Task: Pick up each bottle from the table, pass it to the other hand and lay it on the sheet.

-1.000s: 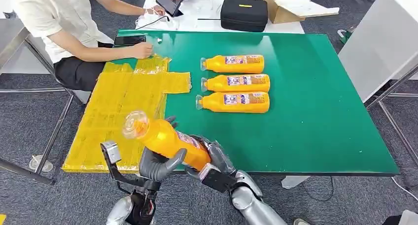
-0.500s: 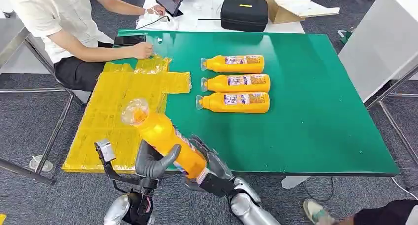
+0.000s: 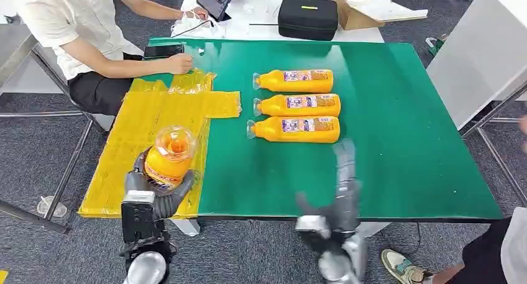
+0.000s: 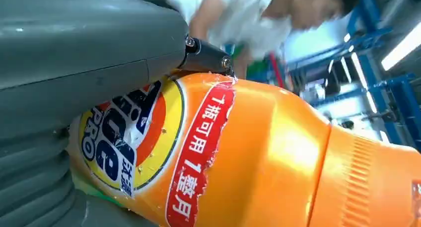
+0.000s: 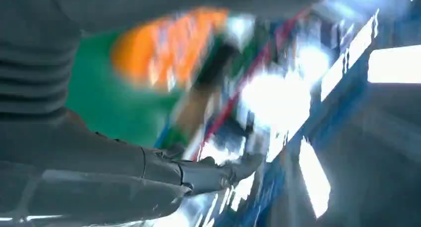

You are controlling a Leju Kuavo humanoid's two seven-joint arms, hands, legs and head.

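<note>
The bottle (image 4: 258,152) in my left hand (image 4: 74,73) reads "PRO" on its round label, "1瓶可用1整月" on the red strip.

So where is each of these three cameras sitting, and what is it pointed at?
Head view: high on the robot, looking down at the green table, yellow sheet and three lying bottles; both hands enter from below.
Left wrist view: behind the left hand, close on the orange bottle it grips.
Right wrist view: behind the right hand, blurred; fingers apart, holding nothing.
Shared: the head and left wrist views both show the held bottle.
</note>
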